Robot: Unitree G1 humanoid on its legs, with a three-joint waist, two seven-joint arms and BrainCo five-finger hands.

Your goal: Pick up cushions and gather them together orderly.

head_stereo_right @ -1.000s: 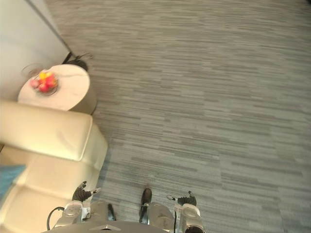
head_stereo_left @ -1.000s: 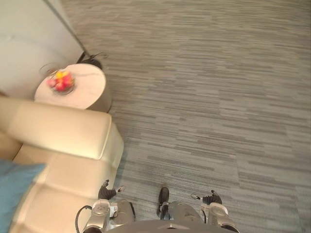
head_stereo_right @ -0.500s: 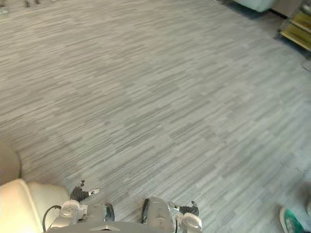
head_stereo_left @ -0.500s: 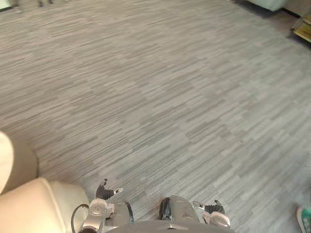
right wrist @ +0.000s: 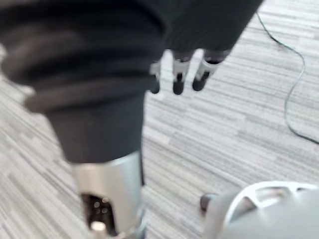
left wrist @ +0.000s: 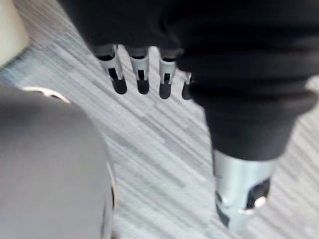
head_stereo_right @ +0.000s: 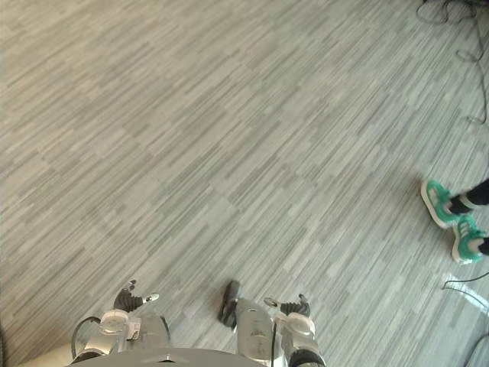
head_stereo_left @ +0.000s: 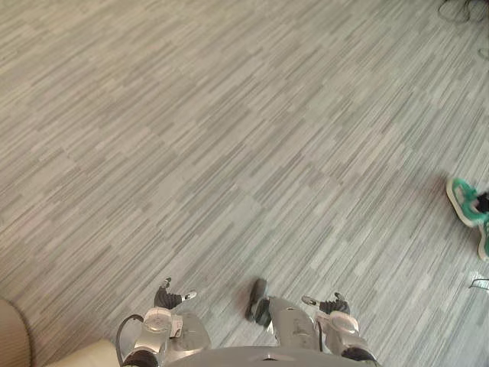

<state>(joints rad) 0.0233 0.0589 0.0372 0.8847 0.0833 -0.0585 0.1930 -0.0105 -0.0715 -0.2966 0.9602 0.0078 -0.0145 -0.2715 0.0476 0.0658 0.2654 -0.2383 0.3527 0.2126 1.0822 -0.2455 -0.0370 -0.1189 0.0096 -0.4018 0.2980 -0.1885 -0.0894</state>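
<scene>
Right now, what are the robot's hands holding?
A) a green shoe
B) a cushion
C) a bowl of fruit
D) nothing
D: the left hand and the right hand both hang open above the carpet, with nothing in them.

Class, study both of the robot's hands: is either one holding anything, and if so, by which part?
Nothing is held. The left hand and the right hand both hang empty, fingers relaxed, above the striped grey floor.
</scene>
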